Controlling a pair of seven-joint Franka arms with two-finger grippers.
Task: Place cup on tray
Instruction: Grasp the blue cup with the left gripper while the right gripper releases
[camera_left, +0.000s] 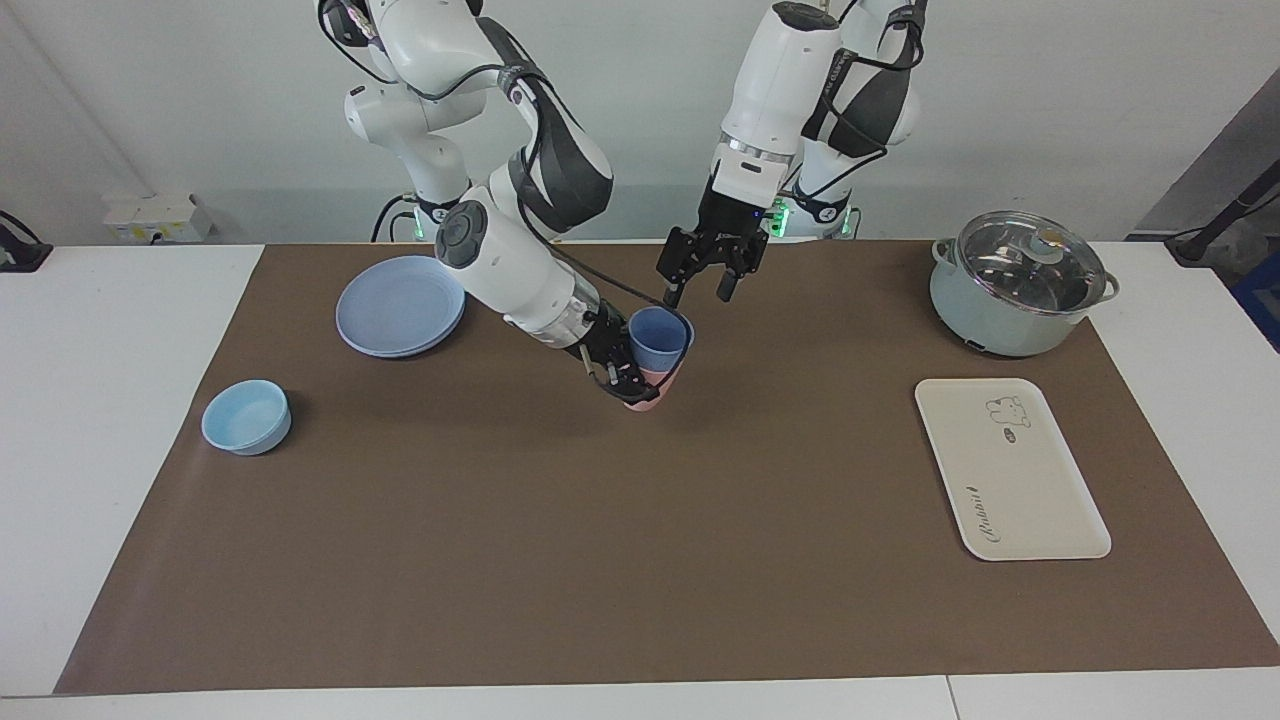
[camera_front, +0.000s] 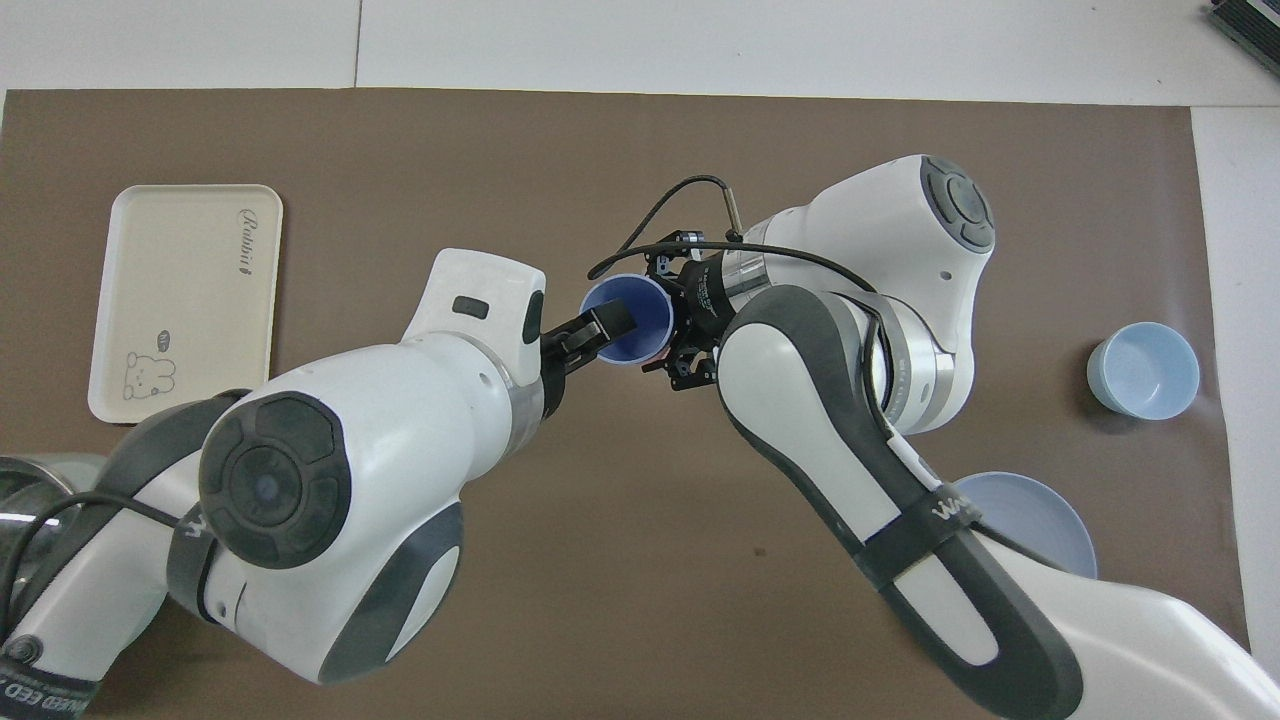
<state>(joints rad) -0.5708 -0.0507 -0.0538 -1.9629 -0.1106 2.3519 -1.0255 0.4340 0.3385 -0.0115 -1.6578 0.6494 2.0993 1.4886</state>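
The periwinkle-blue cup (camera_left: 655, 340) sits nested inside a salmon-pink cup (camera_left: 658, 392), both tilted and held well above the mat mid-table. My right gripper (camera_left: 620, 380) is shut on the pink cup's side. My left gripper (camera_left: 700, 293) is open and hangs right at the blue cup's rim. In the overhead view one of its fingers (camera_front: 603, 327) lies over the mouth of the blue cup (camera_front: 630, 312). The right gripper (camera_front: 682, 345) shows beside the cup there. The cream-white tray (camera_left: 1010, 470) lies flat and bare toward the left arm's end of the table; it also shows in the overhead view (camera_front: 185, 290).
A round blue plate (camera_left: 400, 305) lies near the right arm's base. A light-blue bowl (camera_left: 246, 416) stands toward the right arm's end. A lidded pot (camera_left: 1020, 285) stands nearer to the robots than the tray. A brown mat (camera_left: 640, 560) covers the table.
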